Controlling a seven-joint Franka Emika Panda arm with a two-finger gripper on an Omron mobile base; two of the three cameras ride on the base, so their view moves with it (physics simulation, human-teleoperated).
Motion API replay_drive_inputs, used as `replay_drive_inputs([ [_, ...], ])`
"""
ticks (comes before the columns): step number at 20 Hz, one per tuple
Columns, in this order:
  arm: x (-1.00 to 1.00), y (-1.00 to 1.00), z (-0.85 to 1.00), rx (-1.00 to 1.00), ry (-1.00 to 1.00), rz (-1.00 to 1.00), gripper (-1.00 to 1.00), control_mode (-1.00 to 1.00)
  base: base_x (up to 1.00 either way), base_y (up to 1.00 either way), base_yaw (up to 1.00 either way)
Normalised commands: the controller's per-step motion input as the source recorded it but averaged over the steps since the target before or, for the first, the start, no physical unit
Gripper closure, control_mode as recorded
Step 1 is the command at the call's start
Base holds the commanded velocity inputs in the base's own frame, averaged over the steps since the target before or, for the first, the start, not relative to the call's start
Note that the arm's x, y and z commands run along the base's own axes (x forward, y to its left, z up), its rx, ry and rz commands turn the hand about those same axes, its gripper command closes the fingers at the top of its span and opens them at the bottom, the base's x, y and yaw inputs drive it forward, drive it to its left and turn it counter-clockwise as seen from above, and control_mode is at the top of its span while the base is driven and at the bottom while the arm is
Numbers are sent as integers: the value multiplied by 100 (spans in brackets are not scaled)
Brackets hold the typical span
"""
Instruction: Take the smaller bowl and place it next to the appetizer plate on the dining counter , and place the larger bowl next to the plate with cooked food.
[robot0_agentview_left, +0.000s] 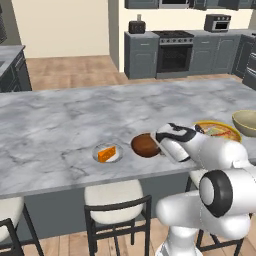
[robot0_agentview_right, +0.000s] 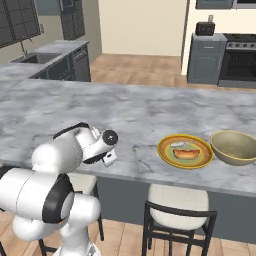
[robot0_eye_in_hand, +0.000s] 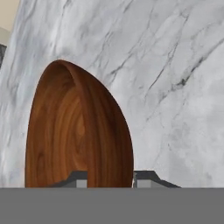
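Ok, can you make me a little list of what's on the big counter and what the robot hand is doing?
counter: long grey marbled top, stools below
small plate: pale, with one orange wedge
brown bowl: right of the small plate, close beside it
gripper: shut on the brown bowl's rim, one fingertip on each side
yellow plate: with reddish-brown cooked food
big bowl: tan-yellow, right beside the yellow plate
task so far: only the big bowl sits next to its plate; brown bowl not yet let go
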Motion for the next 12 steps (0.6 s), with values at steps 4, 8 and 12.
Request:
replay_drive_inputs([
  [4, 53, 3, -38, 0, 5, 1, 100, -100, 0, 0, 0],
  [8, 51, 11, -47, 0, 3, 1, 100, -100, 0, 0, 0],
  [12, 47, 13, -41, 0, 0, 0, 100, -100, 0, 0, 0],
])
